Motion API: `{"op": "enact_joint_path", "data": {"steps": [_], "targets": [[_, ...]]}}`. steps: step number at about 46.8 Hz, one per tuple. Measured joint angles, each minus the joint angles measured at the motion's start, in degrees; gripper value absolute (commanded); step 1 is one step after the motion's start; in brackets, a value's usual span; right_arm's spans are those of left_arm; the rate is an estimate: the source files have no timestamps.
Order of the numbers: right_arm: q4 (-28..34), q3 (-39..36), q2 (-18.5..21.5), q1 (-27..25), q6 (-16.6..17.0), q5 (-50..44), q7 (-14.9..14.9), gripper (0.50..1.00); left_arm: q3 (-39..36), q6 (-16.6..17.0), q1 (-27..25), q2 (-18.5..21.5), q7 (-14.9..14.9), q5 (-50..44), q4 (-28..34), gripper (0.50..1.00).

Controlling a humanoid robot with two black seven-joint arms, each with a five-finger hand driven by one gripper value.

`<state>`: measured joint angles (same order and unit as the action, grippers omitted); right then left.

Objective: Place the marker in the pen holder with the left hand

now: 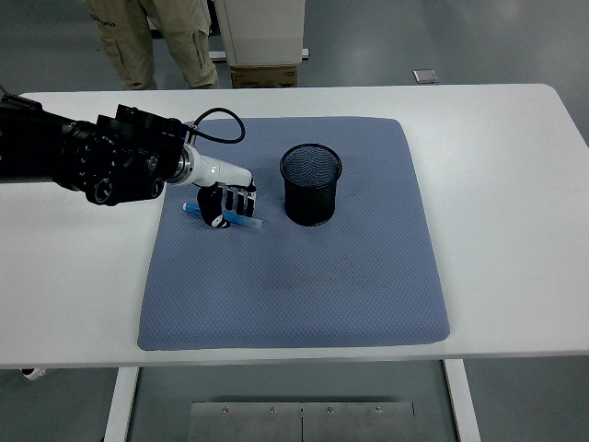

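Here you have 1 left hand (227,203) reaching in over the blue mat (294,276), its fingers curled down around 1 blue marker (224,215) that lies across the mat beneath the palm, both ends poking out. To the hand's right, just apart from it, stands 1 black mesh pen holder (310,184), upright. 1 person's legs (152,41) show beyond the table (515,230).

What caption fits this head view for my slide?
Left robot hand closes on a blue marker lying on the blue mat, left of the black mesh pen holder.
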<state>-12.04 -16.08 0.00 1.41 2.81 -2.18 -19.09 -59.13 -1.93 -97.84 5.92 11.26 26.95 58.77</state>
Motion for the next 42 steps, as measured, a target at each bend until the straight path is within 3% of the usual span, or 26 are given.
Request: {"op": "enact_joint_path", "data": {"steps": [22,30,35,42], "targets": [[0.0,0.04,0.0,0.01,0.0,0.0,0.0,1.0,-0.02,0.0,0.45,-0.02,-0.37,0.79,-0.09,0.587],[0.0,0.01,0.0,0.0,0.03,0.0,0.0,1.0,-0.02,-0.09,0.42,0.09,-0.37,0.91,-0.1,0.555],[0.0,0.0,0.0,0.0,0.03,-0.01,0.0,1.0,-0.02,-0.24,0.32,0.1,-0.37,0.91,-0.13,0.508],[0.0,0.0,0.0,0.0,0.03,-0.01,0.0,1.0,-0.02,-0.43,0.3,-0.02,-0.37,1.46,-0.13,0.5]]}}
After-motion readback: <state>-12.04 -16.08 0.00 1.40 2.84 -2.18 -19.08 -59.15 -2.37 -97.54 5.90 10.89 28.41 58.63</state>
